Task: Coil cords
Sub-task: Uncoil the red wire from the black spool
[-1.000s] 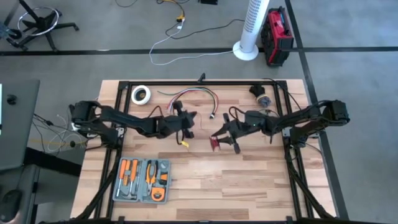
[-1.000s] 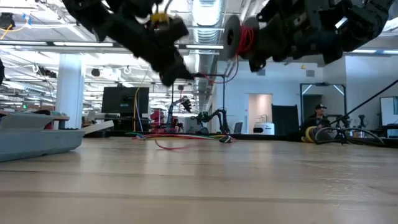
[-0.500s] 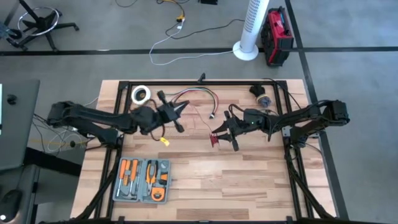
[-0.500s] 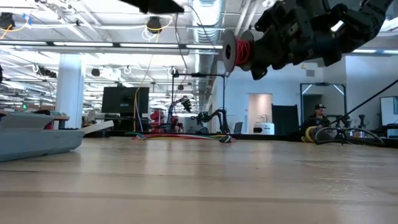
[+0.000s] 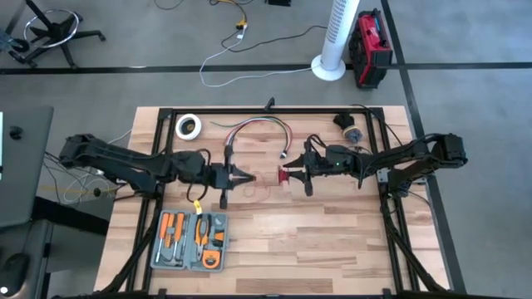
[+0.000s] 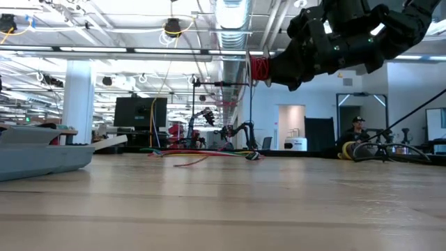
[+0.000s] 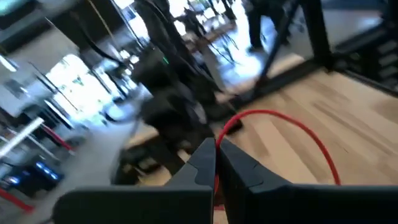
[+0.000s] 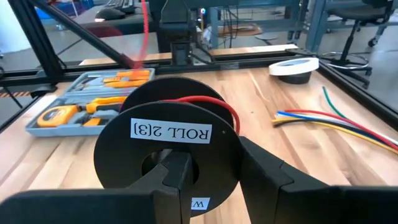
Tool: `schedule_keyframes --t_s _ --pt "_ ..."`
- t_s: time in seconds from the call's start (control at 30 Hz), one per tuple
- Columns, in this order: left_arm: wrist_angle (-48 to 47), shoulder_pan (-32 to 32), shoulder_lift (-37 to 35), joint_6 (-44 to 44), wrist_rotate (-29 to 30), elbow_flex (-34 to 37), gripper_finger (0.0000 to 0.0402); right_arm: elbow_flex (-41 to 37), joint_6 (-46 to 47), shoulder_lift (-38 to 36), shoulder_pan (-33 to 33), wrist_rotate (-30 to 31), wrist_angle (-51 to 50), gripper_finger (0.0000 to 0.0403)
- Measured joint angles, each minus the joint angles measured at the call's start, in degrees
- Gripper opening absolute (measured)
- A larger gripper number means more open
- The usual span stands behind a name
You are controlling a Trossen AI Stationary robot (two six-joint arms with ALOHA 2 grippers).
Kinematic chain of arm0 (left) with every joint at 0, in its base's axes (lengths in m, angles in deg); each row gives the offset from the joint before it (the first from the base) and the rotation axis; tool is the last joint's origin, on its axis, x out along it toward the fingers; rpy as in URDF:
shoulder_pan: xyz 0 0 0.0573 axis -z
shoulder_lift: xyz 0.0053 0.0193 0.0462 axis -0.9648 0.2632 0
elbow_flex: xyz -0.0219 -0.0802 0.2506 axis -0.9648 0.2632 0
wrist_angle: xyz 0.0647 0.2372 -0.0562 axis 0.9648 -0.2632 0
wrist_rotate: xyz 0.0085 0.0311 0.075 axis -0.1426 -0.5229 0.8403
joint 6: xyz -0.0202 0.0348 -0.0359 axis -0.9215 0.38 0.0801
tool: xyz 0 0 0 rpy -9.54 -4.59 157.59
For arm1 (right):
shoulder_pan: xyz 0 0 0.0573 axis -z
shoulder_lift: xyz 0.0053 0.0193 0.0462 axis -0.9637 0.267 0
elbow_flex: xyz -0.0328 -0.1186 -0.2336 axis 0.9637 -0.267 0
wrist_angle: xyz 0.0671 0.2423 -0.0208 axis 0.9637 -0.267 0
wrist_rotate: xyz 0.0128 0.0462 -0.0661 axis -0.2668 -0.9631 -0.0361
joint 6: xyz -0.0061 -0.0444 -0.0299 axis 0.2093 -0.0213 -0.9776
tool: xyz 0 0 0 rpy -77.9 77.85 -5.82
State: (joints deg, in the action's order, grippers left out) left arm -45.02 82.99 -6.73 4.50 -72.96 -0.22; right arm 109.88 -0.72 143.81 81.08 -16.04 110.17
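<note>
The right gripper (image 8: 205, 180) has its jaws clamped on a black spool (image 8: 169, 140) wound with the red wire (image 7: 292, 127). From there the wire runs to the left gripper (image 5: 247, 177), just across from it above the desk (image 5: 332, 241), jaws closed on the strand.

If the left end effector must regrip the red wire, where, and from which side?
Probably the raised arc of red wire near the spool in the right end effector, coming from where the left end effector sits, closing across the strand: it is thread-thin and seems to arc off the table.
</note>
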Motion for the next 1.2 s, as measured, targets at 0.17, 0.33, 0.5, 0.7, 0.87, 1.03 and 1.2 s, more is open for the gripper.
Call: schedule_keyframes --t_s 0.17,0.33,0.5,0.7,0.87,1.03,1.2 --pt "-8.54 0.31 -0.04 -5.98 -2.20 0.00 0.0000 0.00 0.04 0.00 0.50 0.11 0.55 0.0108" --pt "-13.81 0.05 2.61 -12.10 -6.93 0.29 0.0000 0.00 0.44 0.00 1.55 0.11 1.82 0.0108" --pt "-13.90 0.05 9.00 -14.54 -8.36 0.61 0.0000 0.02 1.50 0.00 1.95 0.15 1.98 0.0108" --pt "-8.13 -1.09 17.65 -20.52 -2.36 0.63 0.0000 0.02 1.53 0.00 1.54 0.13 2.25 0.0108" --pt "-6.65 -3.97 20.79 -24.44 3.54 0.63 0.0018 0.02 1.53 0.00 1.25 0.11 2.12 0.0108" --pt "-8.54 -8.23 21.49 -27.29 4.23 0.63 0.0079 0.02 1.53 0.00 1.27 -0.23 1.92 0.0108" --pt "-5.29 -9.94 21.47 -24.04 3.73 0.63 0.0140 0.02 1.51 0.00 0.39 -0.38 1.67 0.0108"
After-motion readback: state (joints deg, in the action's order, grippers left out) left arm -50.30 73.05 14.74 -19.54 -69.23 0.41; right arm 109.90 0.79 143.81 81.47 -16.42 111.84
